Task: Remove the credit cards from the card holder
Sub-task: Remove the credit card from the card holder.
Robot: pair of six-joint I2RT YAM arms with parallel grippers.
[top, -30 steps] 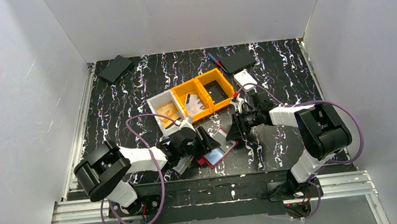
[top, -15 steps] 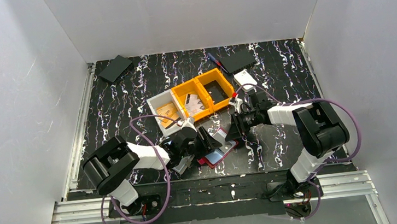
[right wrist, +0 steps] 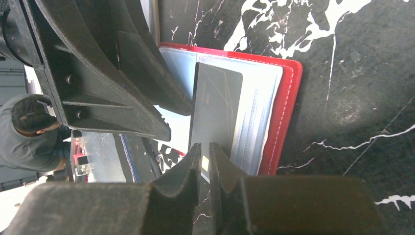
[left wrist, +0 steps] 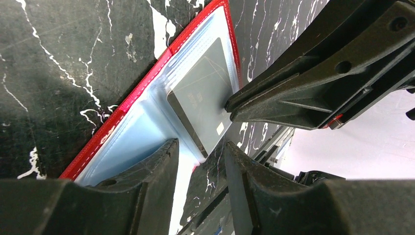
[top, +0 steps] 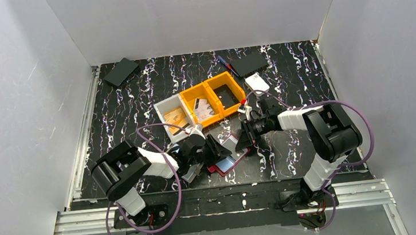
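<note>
- My right gripper (right wrist: 204, 149) has its jaws almost together, with the free end of the grey card (right wrist: 215, 105) between them. It looks pinched, though I can't rule out a little slack.
- My left gripper (left wrist: 200, 147) has its jaws apart. They straddle the card's near corner and the edge of the clear sleeve, and I see them clamping nothing.
- I judge the left gripper sits low over the card holder (top: 227, 164) to keep it from following when the right one draws the card out.
- The card holder lies open and flat on the table (top: 134, 90). It is near the front edge between the two arms, red cover down and clear sleeves up.
- From overhead, its long axis runs from lower left to upper right.
- The card is partly out of its sleeve and parallel to the holder's red outer edge (right wrist: 288, 112). Its free end points at my right gripper and pokes just past the holder's rim.
- I cannot tell whether more cards sit in the other sleeves.
</note>
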